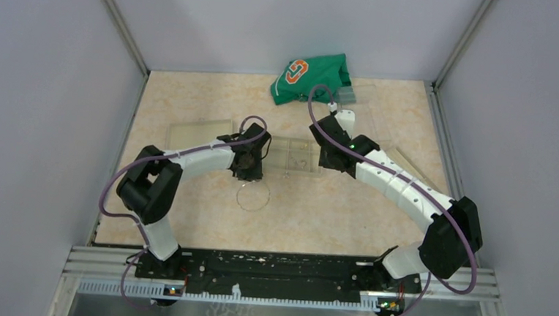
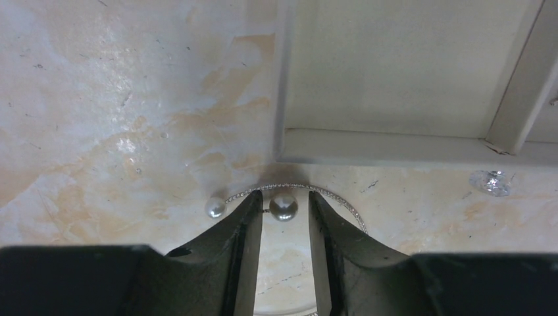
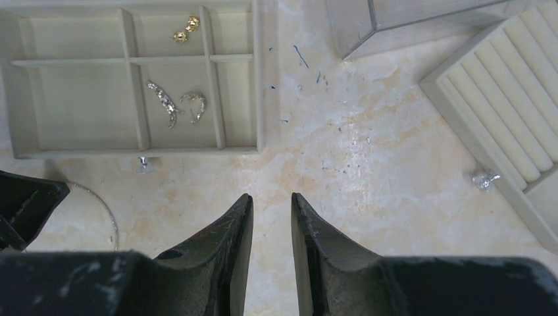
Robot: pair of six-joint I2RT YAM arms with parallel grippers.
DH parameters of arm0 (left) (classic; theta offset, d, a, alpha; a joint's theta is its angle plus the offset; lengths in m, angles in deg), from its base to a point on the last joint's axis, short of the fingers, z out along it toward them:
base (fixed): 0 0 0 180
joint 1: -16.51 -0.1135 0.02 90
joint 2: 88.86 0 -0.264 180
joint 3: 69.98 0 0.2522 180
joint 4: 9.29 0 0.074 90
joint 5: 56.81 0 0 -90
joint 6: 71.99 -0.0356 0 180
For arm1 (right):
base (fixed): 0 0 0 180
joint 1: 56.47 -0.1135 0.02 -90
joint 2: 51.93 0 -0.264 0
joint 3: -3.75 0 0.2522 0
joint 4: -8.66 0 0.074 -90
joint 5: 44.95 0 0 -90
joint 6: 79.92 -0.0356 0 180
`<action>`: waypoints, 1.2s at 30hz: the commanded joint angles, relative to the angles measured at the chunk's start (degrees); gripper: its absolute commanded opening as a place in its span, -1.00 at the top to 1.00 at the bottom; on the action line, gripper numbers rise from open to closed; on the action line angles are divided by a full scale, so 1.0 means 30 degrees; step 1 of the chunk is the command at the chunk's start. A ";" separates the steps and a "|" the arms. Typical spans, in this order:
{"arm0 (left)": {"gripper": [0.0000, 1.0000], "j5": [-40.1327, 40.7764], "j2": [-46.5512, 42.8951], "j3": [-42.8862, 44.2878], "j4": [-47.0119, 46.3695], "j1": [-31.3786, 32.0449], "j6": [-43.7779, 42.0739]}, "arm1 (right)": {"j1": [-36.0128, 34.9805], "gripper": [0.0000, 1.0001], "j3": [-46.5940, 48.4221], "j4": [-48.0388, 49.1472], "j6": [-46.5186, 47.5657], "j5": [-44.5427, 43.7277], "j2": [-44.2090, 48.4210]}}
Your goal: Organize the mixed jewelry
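The left gripper [image 2: 283,197] is low over the marbled beige table [image 1: 331,220], around its middle; its jaws stand apart with a small white pearl stud [image 2: 283,207] between the fingertips, and there is a gap on at least one side of the pearl, so it is not clamped. A second white pearl [image 2: 214,207] lies just outside the left finger; both pearls sit against the far arc of a thin silvery beaded hoop [image 2: 332,195], which lies flat on the table on the side toward the near edge.

Just beyond the pearls, toward the far edge, is the wall of a pale compartmented plastic tray [image 3: 260,79]. One of its compartments holds two small gold-coloured studs [image 3: 184,29]; another holds two curved silvery stone-set pieces [image 3: 177,104] lying side by side. A small clear crystal knob is fixed to the outside of the tray's near wall.

The right gripper [image 3: 271,197] is over bare table to the right of this tray; its jaws are slightly apart with nothing between them. Nearer the right edge is a cream ring tray with padded rolls [image 3: 507,99]; another clear crystal knob is fixed to its side wall.

A crumpled green cloth with an orange logo [image 1: 314,78] lies at the far edge.
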 commanded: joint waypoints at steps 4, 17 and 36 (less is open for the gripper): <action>0.35 0.0073 0.0157 0.0488 0.0092 0.0280 0.0577 | 0.0114 0.43 0.0113 0.0410 0.0029 -0.0396 0.0504; 1.00 0.1461 -0.1904 0.1195 0.2288 0.0341 0.0176 | 0.0118 0.44 0.0174 0.0564 -0.0045 -0.0374 0.0494; 1.00 0.1383 -0.4633 0.5596 0.6417 -0.4730 -0.2341 | 0.0127 0.45 0.0561 0.0957 0.0290 -0.0141 -0.0061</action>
